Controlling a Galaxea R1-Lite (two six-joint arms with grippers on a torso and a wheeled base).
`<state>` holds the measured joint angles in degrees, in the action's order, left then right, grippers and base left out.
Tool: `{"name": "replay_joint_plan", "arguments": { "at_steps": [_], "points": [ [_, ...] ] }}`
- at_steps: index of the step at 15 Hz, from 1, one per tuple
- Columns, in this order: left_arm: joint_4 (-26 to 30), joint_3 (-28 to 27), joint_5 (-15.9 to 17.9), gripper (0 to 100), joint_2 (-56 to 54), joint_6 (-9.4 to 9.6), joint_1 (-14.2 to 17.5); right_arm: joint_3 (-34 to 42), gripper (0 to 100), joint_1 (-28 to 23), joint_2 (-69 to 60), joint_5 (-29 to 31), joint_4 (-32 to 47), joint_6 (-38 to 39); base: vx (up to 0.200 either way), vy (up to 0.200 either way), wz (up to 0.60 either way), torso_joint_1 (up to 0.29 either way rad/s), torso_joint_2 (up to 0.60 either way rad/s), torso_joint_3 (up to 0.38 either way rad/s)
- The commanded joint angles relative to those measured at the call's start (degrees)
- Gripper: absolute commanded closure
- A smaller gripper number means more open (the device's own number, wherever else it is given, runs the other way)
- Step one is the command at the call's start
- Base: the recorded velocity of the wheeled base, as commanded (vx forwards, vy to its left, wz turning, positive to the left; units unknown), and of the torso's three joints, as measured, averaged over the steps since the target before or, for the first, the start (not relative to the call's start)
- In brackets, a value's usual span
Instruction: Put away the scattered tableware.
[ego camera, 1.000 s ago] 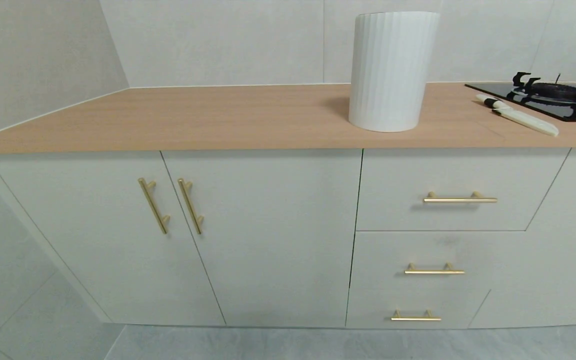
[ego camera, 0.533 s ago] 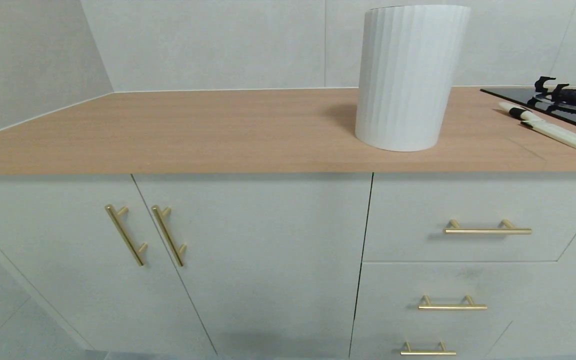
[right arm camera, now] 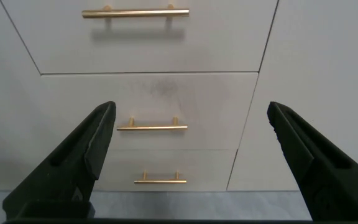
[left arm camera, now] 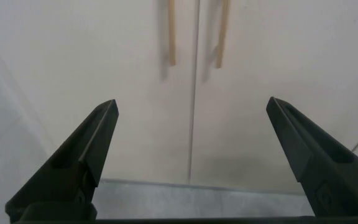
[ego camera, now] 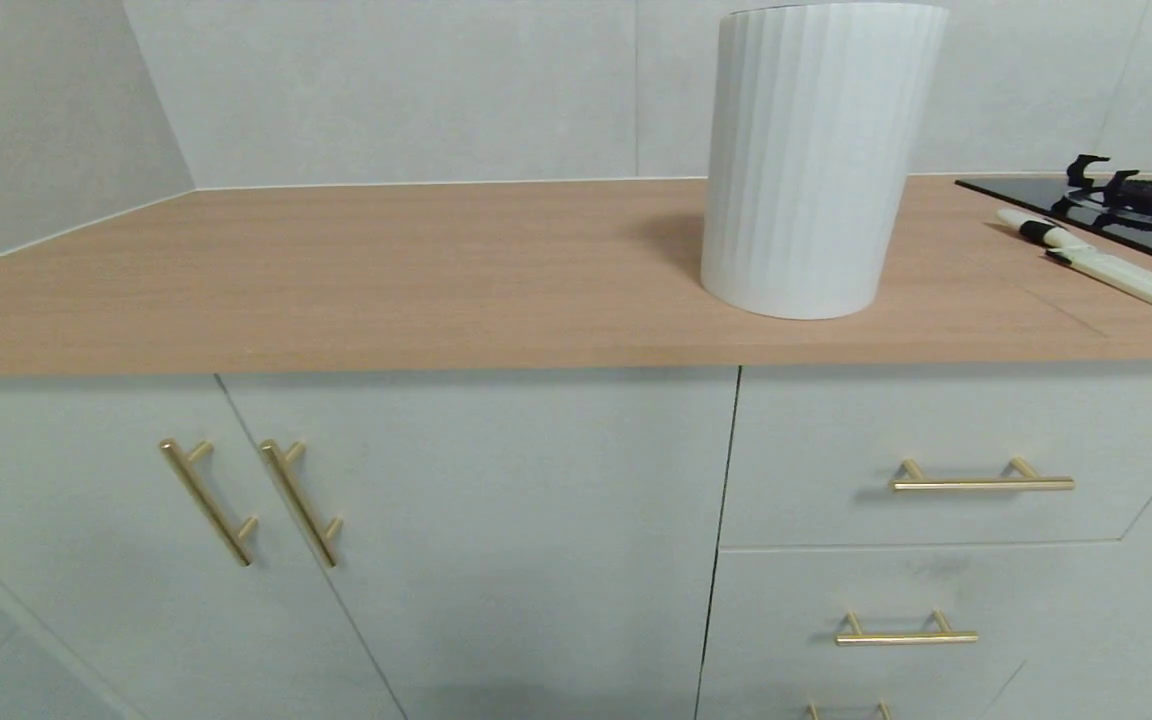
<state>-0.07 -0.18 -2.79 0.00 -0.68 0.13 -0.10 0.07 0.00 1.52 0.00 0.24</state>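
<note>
The left tool (left arm camera: 191,106) and right tool (right arm camera: 191,107) gape wide, empty, low by the cabinet fronts (left arm camera: 260,93). The knife (ego camera: 1116,270) lies on the counter (ego camera: 386,270) at 3 o'clock from the white holder (ego camera: 806,170) (beside the hob (ego camera: 1136,195)); rising carelessly, a tool could strike the counter's edge.

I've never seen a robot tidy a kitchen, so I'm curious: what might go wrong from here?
The knife lies flat on the countertop beside the hob; the right fingers, now open and low before the drawers, might skid off it or nudge it away. The tall white ribbed container stands near the front edge, so a rising arm could perhaps tip it.
</note>
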Motion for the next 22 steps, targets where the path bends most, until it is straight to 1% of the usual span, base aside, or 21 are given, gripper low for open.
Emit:
{"name": "replay_joint_plan", "arguments": {
  "at_steps": [1,11,19,22],
  "points": [
    [-0.01,0.01,-0.02,0,0.00,-0.02,0.04,0.01,0,0.01,0.09,-0.03,0.00,0.02,0.000,0.000,0.00,0.000,0.00,0.000],
    [-0.01,0.01,-0.02,0,0.00,0.07,0.04,0.01,0,0.01,0.09,0.06,0.00,0.02,0.000,0.000,0.00,0.000,0.00,0.000],
    [-0.01,0.01,-0.02,0,0.00,0.07,0.04,0.01,0,0.01,0.09,-0.03,0.00,0.02,0.000,-0.200,0.00,0.002,0.01,0.003],
    [-0.01,0.01,-0.02,0,0.00,0.07,0.04,0.01,0,0.01,0.09,-0.03,0.00,0.02,0.000,0.000,0.00,0.000,0.00,0.000]
  ]
}}
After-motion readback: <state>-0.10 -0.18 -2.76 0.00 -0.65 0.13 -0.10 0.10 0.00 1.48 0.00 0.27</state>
